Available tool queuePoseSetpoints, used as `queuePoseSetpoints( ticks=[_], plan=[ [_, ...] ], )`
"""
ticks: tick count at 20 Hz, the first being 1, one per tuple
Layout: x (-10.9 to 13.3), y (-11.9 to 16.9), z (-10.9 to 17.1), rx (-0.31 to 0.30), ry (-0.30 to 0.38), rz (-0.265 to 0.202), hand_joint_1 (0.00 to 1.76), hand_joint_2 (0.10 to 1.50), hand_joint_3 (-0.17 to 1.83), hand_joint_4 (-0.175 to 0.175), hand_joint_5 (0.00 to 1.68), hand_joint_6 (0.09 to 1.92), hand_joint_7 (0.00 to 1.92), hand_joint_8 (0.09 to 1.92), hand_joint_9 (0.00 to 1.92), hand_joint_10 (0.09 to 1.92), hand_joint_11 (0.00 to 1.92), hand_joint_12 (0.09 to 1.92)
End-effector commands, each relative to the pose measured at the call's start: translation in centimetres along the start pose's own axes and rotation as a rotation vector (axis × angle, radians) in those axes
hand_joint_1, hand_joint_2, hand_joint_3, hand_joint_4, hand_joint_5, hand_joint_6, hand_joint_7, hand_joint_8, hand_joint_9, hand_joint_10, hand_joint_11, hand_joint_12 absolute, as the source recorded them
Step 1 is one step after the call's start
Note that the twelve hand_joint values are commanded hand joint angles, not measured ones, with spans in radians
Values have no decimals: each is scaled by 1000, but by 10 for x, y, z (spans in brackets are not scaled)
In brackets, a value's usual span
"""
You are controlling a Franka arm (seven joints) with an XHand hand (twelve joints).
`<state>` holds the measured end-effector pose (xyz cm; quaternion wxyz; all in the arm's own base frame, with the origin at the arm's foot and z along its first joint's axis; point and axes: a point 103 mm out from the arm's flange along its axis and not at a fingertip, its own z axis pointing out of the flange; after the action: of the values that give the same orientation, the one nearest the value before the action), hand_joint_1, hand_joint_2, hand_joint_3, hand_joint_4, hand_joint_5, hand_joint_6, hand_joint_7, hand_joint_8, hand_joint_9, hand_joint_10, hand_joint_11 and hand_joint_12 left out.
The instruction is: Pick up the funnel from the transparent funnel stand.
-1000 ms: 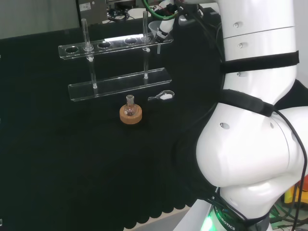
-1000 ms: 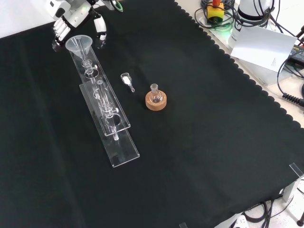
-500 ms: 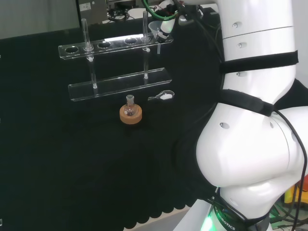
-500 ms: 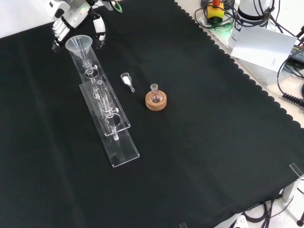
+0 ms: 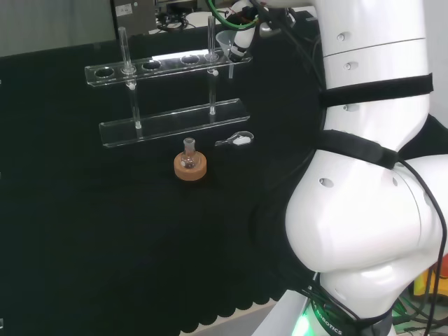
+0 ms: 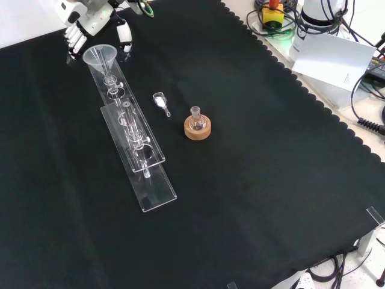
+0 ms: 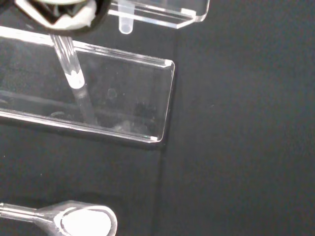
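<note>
The clear funnel [image 6: 99, 55] [image 5: 225, 40] sits in the end hole of the transparent stand's upper shelf [image 5: 168, 63], at the far end of the stand [image 6: 135, 144] in the front view. The black and white hand [image 6: 96, 24] [image 5: 243, 36] hovers just behind and above it. Its fingers [image 6: 72, 42] and thumb [image 6: 124, 39] hang relaxed on either side of the funnel's rim, open and not closed on it. In the wrist view a short clear stem [image 7: 125, 24] pokes below the shelf, above the stand's base plate [image 7: 108, 98], with a blurred part of the hand [image 7: 54, 12] close by.
A small flask on a cork ring [image 6: 197, 126] [image 5: 190, 164] stands beside the stand. A clear scoop with white powder [image 6: 160, 101] [image 5: 238, 140] [image 7: 83, 223] lies between them. The arm's white links [image 5: 371, 175] take up the head view's right. Paper and cables [image 6: 334, 57] lie beyond the cloth's edge.
The hand has shifted slightly behind the funnel. The funnel and the stand have not moved.
</note>
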<state>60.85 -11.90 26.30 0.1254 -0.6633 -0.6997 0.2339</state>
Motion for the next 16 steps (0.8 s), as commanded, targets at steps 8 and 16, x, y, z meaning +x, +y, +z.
queuePoseSetpoints(
  ticks=[8, 16],
  plan=[
    [0, 0, -3, -58, -11, 18, 838, 663, 649, -49, 455, 105, 300, 735, 276, 746, 138, 1414],
    [-1, -9, -13, -87, -21, 25, 851, 669, 657, -54, 474, 114, 344, 753, 296, 731, 146, 1407]
  ],
)
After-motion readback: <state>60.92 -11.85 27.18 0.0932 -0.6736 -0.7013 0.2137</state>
